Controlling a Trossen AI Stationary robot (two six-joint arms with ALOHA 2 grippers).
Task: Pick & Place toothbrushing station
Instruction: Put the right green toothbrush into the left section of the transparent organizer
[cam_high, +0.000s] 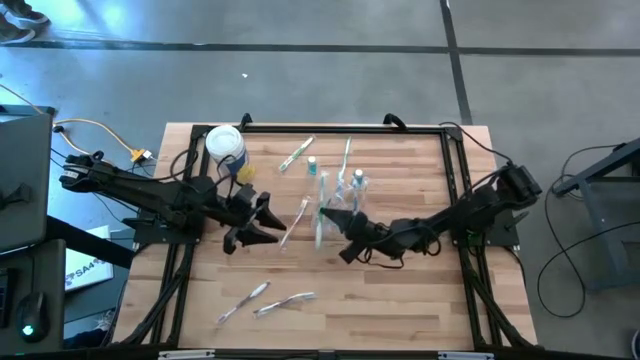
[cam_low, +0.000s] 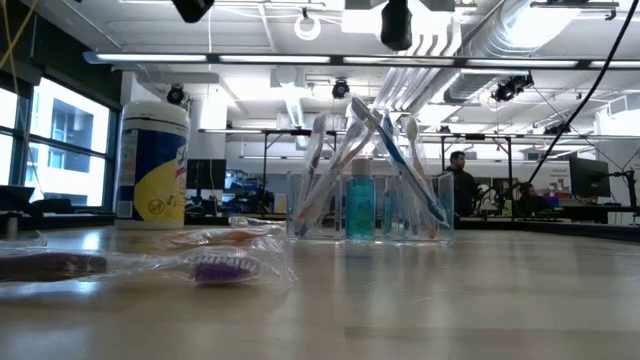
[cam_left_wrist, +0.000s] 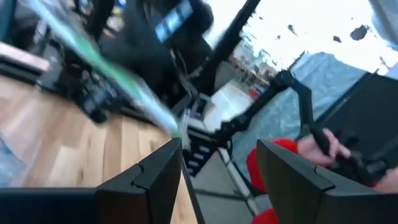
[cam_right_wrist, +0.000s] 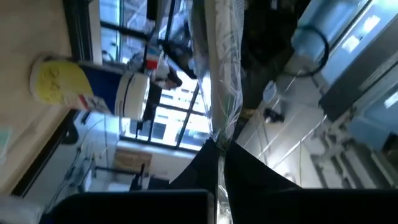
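The clear toothbrushing station (cam_high: 340, 188) stands on the wood at the table's middle, with several toothbrushes and small blue-capped bottles in it; it also shows in the low view (cam_low: 370, 205). My right gripper (cam_high: 327, 216) is just near-left of it, shut on a plastic-wrapped toothbrush (cam_high: 319, 226). My left gripper (cam_high: 278, 226) is open left of that. A pale toothbrush (cam_high: 297, 220) shows by its fingertips; the one in my right gripper shows blurred in the left wrist view (cam_left_wrist: 124, 81). My right gripper pinches the wrapped toothbrush's clear wrapper (cam_right_wrist: 219, 134) between its two fingers, which lie across the long pack. The pack sticks out past the fingers (cam_right_wrist: 239, 165) on both sides. My left gripper: the pale toothbrush's end shows at one fingertip; I cannot tell whether they touch.
A white tub with a yellow label (cam_high: 225, 146) stands at the far left. One loose toothbrush (cam_high: 297, 153) lies near the far edge, and two wrapped ones (cam_high: 268, 300) lie near the front. A black frame (cam_high: 340, 128) borders the table.
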